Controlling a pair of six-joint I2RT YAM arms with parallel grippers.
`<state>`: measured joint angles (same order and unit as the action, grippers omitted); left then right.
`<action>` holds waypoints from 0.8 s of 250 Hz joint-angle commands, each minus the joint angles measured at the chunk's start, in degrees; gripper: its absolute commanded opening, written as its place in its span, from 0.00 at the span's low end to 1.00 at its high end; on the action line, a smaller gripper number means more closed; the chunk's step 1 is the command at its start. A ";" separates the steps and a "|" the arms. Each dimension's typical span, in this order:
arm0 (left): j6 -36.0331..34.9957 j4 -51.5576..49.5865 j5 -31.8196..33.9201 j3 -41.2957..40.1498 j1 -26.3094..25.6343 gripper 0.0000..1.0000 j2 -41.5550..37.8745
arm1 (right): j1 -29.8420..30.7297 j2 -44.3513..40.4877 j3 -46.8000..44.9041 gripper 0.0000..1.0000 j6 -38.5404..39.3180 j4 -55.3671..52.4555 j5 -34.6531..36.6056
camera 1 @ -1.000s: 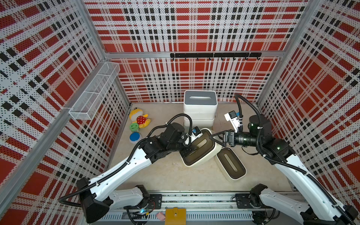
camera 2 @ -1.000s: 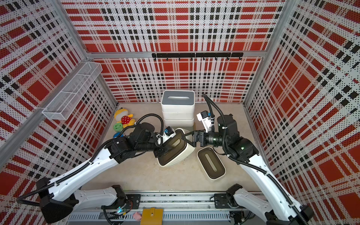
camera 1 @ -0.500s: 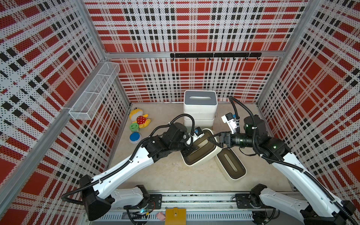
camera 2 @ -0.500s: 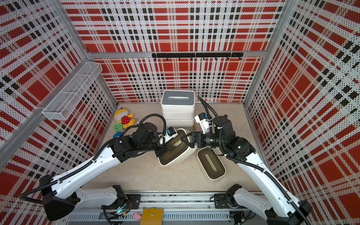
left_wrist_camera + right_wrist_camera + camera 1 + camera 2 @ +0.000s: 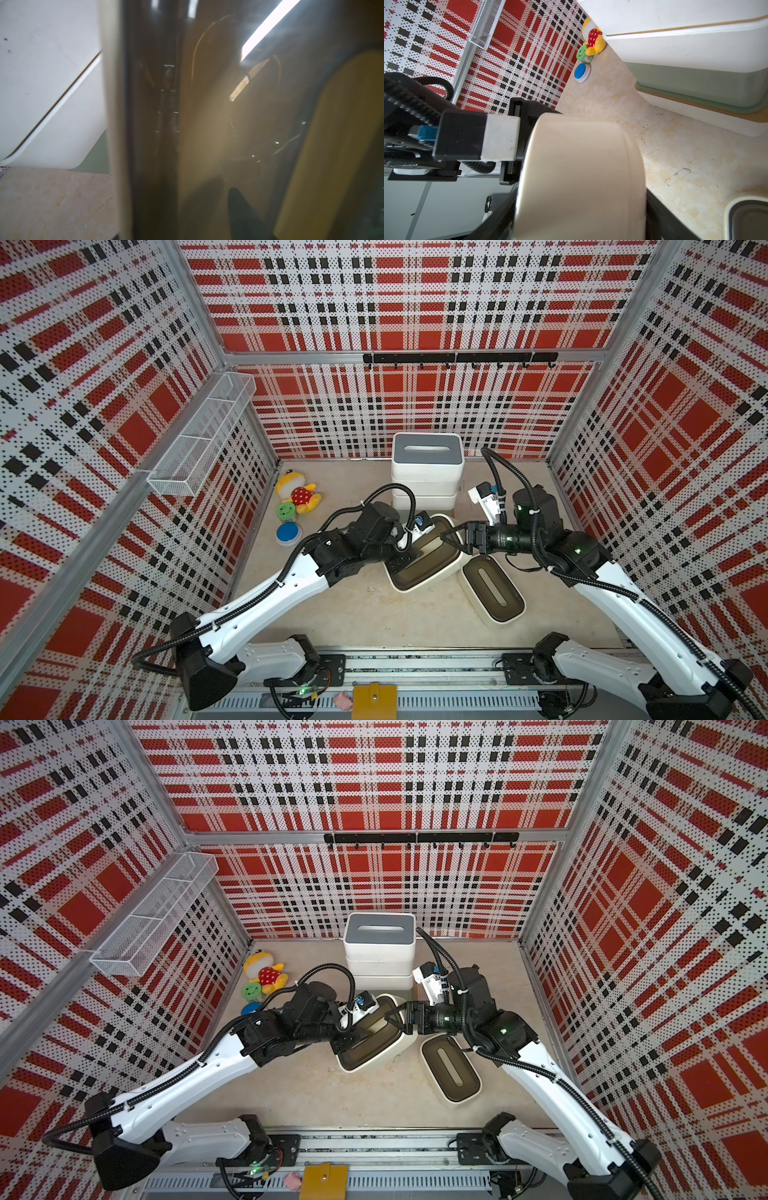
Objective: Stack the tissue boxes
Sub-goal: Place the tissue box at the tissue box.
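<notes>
Your bench (image 5: 365,614) carries a stack (image 5: 427,485) of tissue boxes against its back edge, about midway along. A grey-lidded box (image 5: 427,452) sits on top. The right wrist view shows a mint-green box (image 5: 695,83) lower in the pile, resting on a tan-lidded box (image 5: 695,118) that lies on the bench.

Just in front of the stack, in the middle of the bench, you have a tilted olive-lidded box (image 5: 422,564) with an arm at each end. A second olive-lidded box (image 5: 492,591) lies flat just beside it, toward the right edge and nearer the front edge, with its lid up.

Your left end effector (image 5: 404,560) is clamped on the rim of the tilted box, at the side facing the left edge. Your right end effector (image 5: 451,539) straddles that box's far end. Its fingers (image 5: 660,214) lie right against the walls on either side, but you cannot tell whether they press on it.

Near the back left corner a yellow-red plush toy (image 5: 297,495) lies by the left edge. A green disc (image 5: 286,511) touches it, and a blue disc (image 5: 288,533) sits just in front of that.
</notes>
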<state>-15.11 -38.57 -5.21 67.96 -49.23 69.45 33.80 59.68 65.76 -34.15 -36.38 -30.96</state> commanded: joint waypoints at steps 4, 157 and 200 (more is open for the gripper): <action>0.68 4.88 -0.66 -0.27 -0.25 0.51 -0.72 | 0.73 0.44 -0.81 0.76 0.88 2.23 -0.97; 1.31 5.43 -0.52 -1.52 0.06 0.57 0.47 | 0.72 0.25 -2.08 0.59 0.99 4.31 -2.26; 1.53 5.43 -0.67 -1.78 0.45 0.60 1.24 | 0.67 0.44 -1.95 0.55 1.53 4.00 -0.85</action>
<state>-14.46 -35.68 -5.28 66.67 -49.21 70.06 34.04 59.75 63.72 -34.02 -35.44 -30.83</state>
